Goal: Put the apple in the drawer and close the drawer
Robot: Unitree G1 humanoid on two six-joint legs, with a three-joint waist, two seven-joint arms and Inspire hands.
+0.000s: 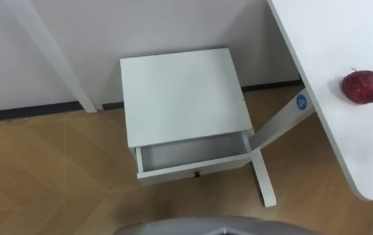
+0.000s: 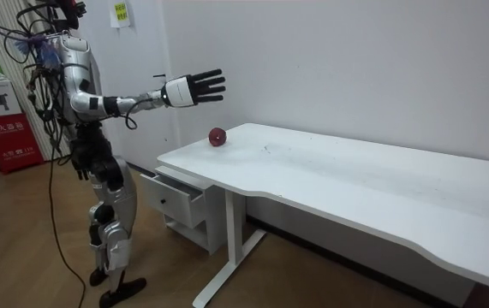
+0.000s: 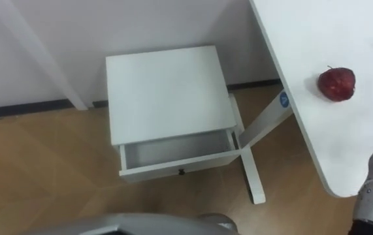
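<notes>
Fingers (image 2: 210, 86) of my right hand (image 2: 191, 91) spread wide and straight, holding nothing, raised well above the open drawer (image 1: 193, 153). Apple (image 1: 360, 86) rests on the white surface (image 1: 330, 59), right of the drawer and higher than it, near the surface's end. I stand facing the drawer.

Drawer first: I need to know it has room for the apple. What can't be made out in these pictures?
Drawer, back part, eye views: covered by the cabinet top.
Drawer, inside, room view: hidden behind its own front panel.
Apple, room view: too small for detail.
Apple, underside, eye views: hidden against the table.
</notes>
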